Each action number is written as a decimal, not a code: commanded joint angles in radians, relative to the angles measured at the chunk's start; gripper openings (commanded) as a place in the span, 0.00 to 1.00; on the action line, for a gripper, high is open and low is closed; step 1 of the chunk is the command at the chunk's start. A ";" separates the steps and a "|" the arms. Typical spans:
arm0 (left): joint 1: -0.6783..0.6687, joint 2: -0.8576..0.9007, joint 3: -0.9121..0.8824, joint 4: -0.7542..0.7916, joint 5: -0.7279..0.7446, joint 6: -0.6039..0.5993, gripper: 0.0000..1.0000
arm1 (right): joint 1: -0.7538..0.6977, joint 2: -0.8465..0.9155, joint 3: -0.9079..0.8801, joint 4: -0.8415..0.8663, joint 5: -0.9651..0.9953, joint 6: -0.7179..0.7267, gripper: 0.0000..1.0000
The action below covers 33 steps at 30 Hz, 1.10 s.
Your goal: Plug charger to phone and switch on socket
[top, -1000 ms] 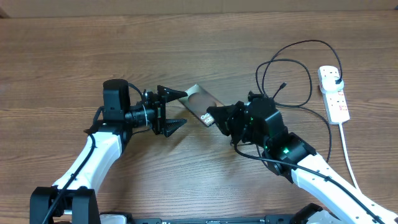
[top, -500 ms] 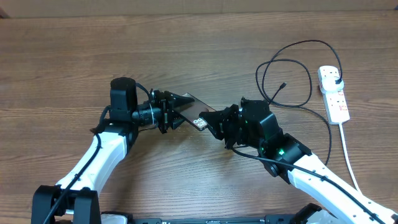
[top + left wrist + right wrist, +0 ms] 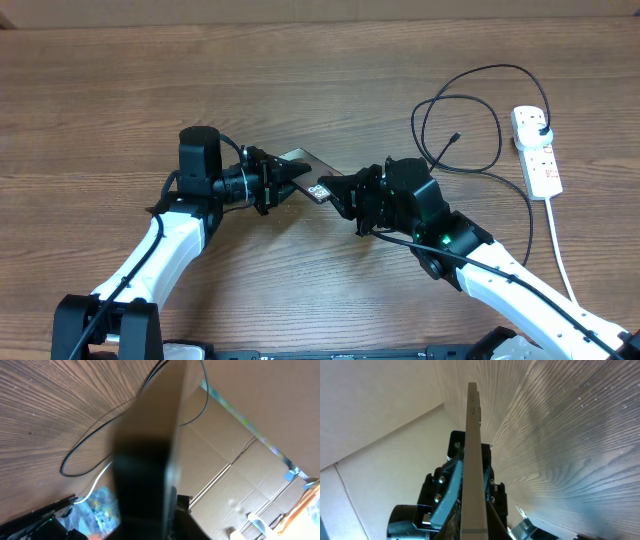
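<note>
Slim grey phone (image 3: pixel 318 189), up on edge at centre of wood-grain table (image 3: pixel 120 90), pinched at both ends: L gripper (image 3: pixel 292 176) from 9 o'clock, R gripper (image 3: pixel 338 190) from 4. Thin black charger (image 3: pixel 498 135) loops at 2 o'clock, beside oblong white socket (image 3: pixel 536 152) w/ reddish switches.

phone (image 3: pixel 300 162): dk grey slab, tilted, off table, centre | charger (image 3: pixel 499 135): thin blk cable, looped, plug in socket, tip loose | socket (image 3: pixel 537 152): white strip, flat, far R
</note>
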 commanded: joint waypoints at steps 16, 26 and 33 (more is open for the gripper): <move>-0.006 -0.004 0.004 0.013 -0.093 0.118 0.04 | 0.034 0.012 0.011 -0.078 0.113 -0.584 0.80; -0.006 -0.004 0.004 -0.009 -0.118 0.239 0.04 | -0.073 0.007 0.033 -0.238 0.456 -0.992 1.00; -0.007 -0.004 0.004 -0.049 -0.116 0.241 0.04 | -0.265 0.049 0.266 -0.607 0.505 -1.040 1.00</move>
